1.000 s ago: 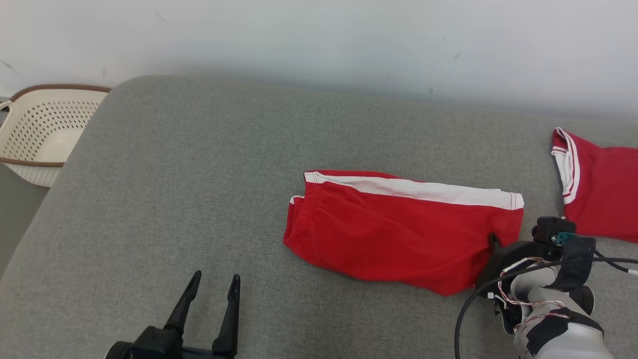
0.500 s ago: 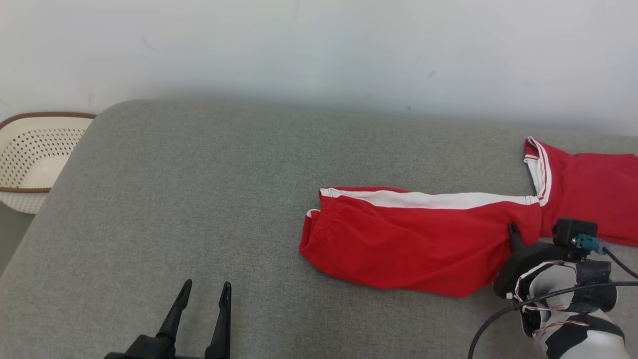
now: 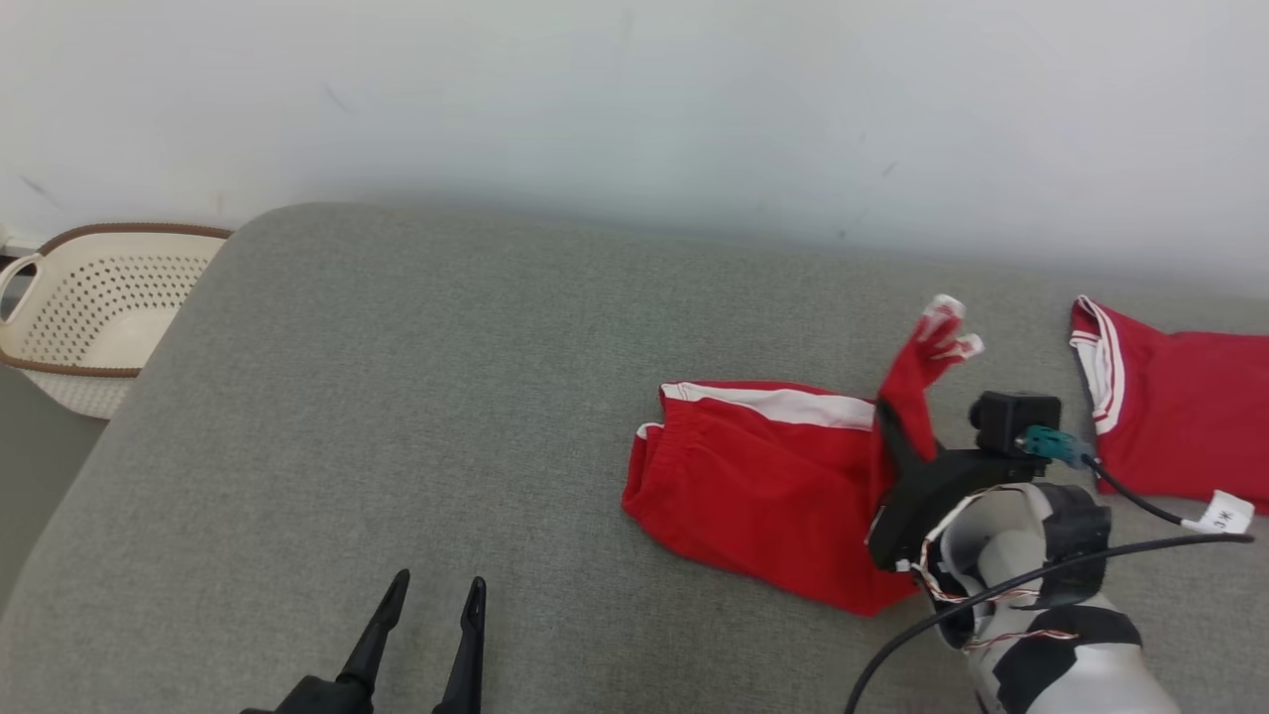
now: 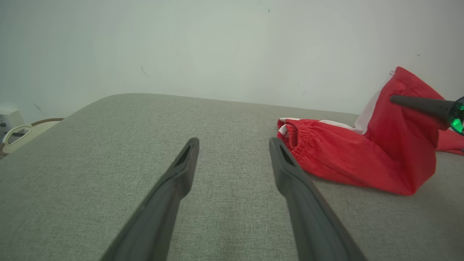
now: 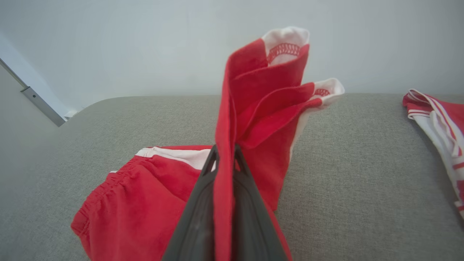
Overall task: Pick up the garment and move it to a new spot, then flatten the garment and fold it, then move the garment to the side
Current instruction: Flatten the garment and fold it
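The garment (image 3: 763,476) is a pair of red shorts with a white side stripe, lying on the grey cushioned surface (image 3: 416,397) right of centre. My right gripper (image 3: 885,412) is shut on its leg-hem end and holds that end raised above the rest, hem corners (image 3: 942,327) pointing up. In the right wrist view the red cloth (image 5: 253,108) stands pinched between the dark fingers (image 5: 208,170). The elastic waist end (image 4: 301,137) still rests on the surface. My left gripper (image 3: 431,600) hovers open near the front edge, well left of the garment, holding nothing.
A second red piece with white trim (image 3: 1170,407) lies at the far right of the surface. A cream perforated basket (image 3: 89,307) stands off the left end. A pale wall runs behind. The right arm's cable (image 3: 1150,501) trails to the right.
My right gripper has lifted the garment's right end off the surface and carried it leftward over the rest, so the flat part looks shorter. The head camera has shifted. Left gripper stays open.
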